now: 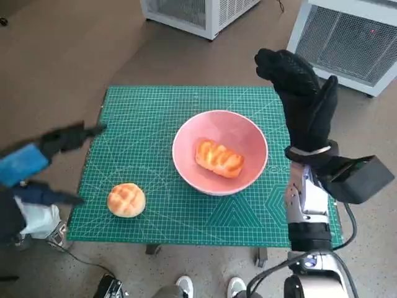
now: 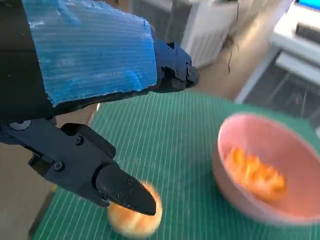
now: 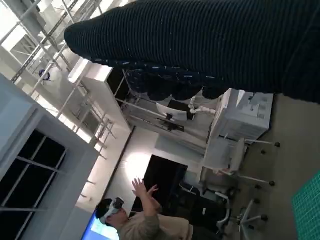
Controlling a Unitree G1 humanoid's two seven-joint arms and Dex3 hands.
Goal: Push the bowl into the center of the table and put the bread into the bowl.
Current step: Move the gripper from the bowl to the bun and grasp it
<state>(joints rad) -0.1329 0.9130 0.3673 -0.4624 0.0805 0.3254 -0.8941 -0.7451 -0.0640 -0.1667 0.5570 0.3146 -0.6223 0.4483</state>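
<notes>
A pink bowl (image 1: 248, 138) stands near the middle of the green mat (image 1: 149, 118), a little to the right, with a long golden bread (image 1: 219, 158) lying inside it. A round bun (image 1: 126, 200) lies on the mat's front left. My left hand (image 1: 53, 146) hovers off the table's left edge, fingers apart and holding nothing; in the left wrist view its fingers (image 2: 115, 182) hang above the bun (image 2: 135, 220), with the bowl (image 2: 260, 150) beyond. My gloved right hand (image 1: 301, 93) is raised above the mat's right edge, beside the bowl, fingers extended and empty.
White wire-fronted cabinets stand on the floor behind the table (image 1: 198, 12) and at the back right (image 1: 353, 40). Shoes of a person (image 1: 208, 285) show at the table's front edge. The right wrist view shows a person (image 3: 145, 220) with raised hands.
</notes>
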